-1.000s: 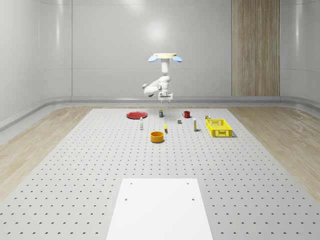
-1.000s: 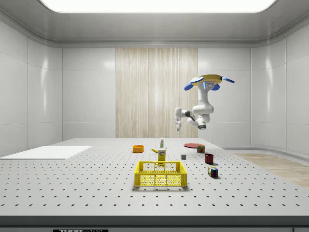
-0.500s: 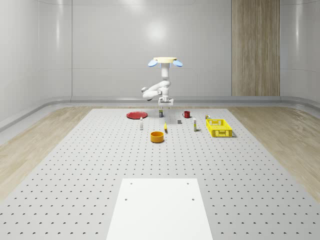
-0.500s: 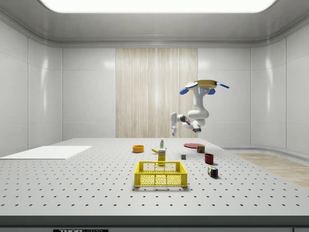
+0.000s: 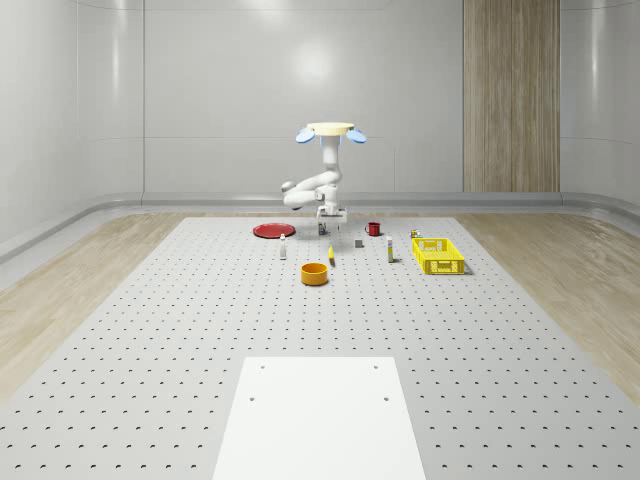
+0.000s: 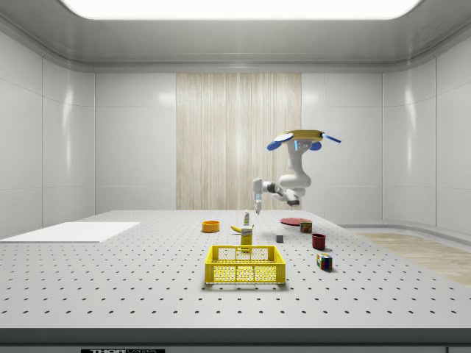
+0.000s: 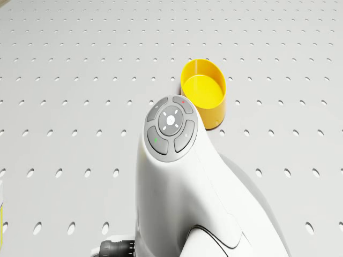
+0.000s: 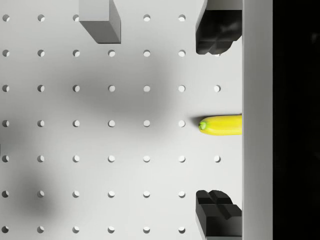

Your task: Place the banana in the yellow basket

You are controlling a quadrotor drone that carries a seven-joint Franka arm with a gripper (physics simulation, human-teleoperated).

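Pale grey panelled walls [image 5: 200, 90], glossy; vertical wood-grain panel [image 6: 238, 140] on far wall; wood-plank floor [image 5: 70, 290] around grey perforated worktop [image 5: 180, 340]; white plate [image 5: 318, 415] on worktop's near end; bright ceiling light strip [image 6: 239, 7] overhead

A yellow banana [image 8: 222, 125] with a green tip is seen lying flat on the perforated table, well apart from the yellow basket [image 5: 438, 255]. The basket, a rectangular lattice-walled crate, stands upright on the table toward the whole-scene view's right, with the banana [image 5: 331, 254] to its left.
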